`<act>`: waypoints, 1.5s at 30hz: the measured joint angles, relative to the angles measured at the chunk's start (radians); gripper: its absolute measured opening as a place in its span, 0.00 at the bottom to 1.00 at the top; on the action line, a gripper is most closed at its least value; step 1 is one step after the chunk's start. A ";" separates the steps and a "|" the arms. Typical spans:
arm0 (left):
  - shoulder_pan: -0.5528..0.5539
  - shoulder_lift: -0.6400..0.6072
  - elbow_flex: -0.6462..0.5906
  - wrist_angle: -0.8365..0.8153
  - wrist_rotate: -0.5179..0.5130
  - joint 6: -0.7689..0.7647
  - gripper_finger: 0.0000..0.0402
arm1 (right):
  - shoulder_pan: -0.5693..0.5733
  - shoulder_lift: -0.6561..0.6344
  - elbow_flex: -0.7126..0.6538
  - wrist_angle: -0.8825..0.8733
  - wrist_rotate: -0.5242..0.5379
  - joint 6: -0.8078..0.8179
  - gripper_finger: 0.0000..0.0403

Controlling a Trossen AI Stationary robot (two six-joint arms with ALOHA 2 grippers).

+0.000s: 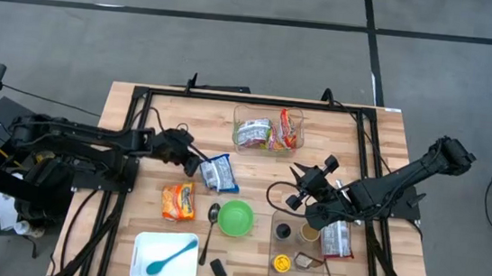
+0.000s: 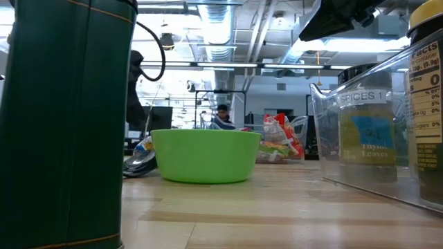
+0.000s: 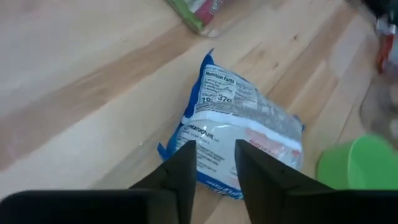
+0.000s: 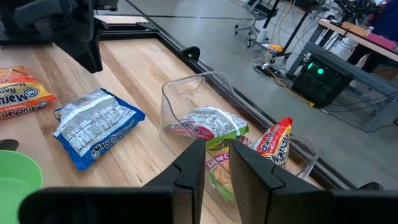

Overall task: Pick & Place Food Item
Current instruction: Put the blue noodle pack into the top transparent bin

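Left gripper [image 3: 212,165], fingers slightly apart and holding nothing, hovers at the blue noodle packet [image 1: 220,173] mid-desk. I judge no pick made yet. Right gripper [image 4: 216,163], narrowly parted and empty, waits near the clear bin [image 1: 267,131].

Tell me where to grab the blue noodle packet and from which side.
Take the blue noodle packet from straight above, across its narrow middle. It lies flat on the table with free edges all round, and the left claw is open at its near edge.

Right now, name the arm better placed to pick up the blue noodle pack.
Left. The left gripper hovers open right at the blue pack; the right gripper sits farther off, past the green bowl.
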 joint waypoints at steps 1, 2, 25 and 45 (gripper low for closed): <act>0.008 0.000 0.000 0.000 0.014 0.056 0.29 | 0.000 0.000 0.000 0.000 0.000 0.000 0.16; 0.014 0.000 0.000 0.000 0.025 0.120 0.30 | 0.000 0.000 0.000 0.000 0.000 0.000 0.16; -0.033 0.000 -0.160 0.254 -0.004 0.655 0.38 | 0.000 0.000 0.000 0.000 0.000 -0.003 0.16; -0.033 0.128 -0.200 0.341 -0.028 0.741 0.45 | 0.000 0.000 0.000 0.018 -0.001 -0.003 0.16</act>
